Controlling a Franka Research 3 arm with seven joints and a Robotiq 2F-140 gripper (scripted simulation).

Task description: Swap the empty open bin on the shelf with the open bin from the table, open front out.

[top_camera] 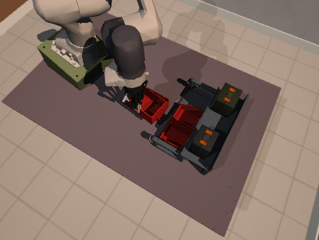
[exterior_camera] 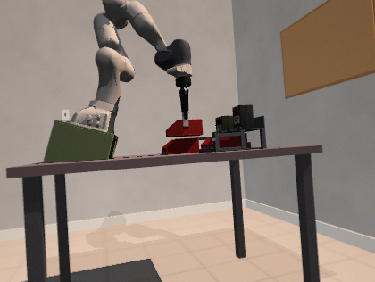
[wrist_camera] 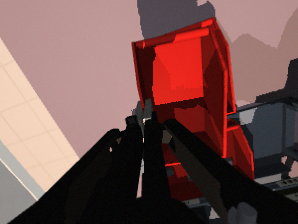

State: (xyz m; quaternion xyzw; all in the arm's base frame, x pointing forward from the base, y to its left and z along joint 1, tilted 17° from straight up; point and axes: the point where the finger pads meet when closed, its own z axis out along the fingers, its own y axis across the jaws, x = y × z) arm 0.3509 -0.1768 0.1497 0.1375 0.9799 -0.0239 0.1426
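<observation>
Empty bin: aloft, above the table bin in the exterior view; likely light, stiff, smooth.
Gripper: fingers narrow, pinching one side wall; a thin hold that could let it swing.
Best hold: mid-wall, near its balance.
Inside: nothing seen.
Table bin's parts: two small pale ones, seen earlier.
Shelf: two red bins below, dark boxes above.

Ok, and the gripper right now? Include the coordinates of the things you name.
Gripper (top_camera: 137, 108) (exterior_camera: 186, 125) (wrist_camera: 146, 108): closed on the empty red bin's (top_camera: 161, 110) (exterior_camera: 189, 128) (wrist_camera: 179, 75) side wall, bin held above the table.
</observation>
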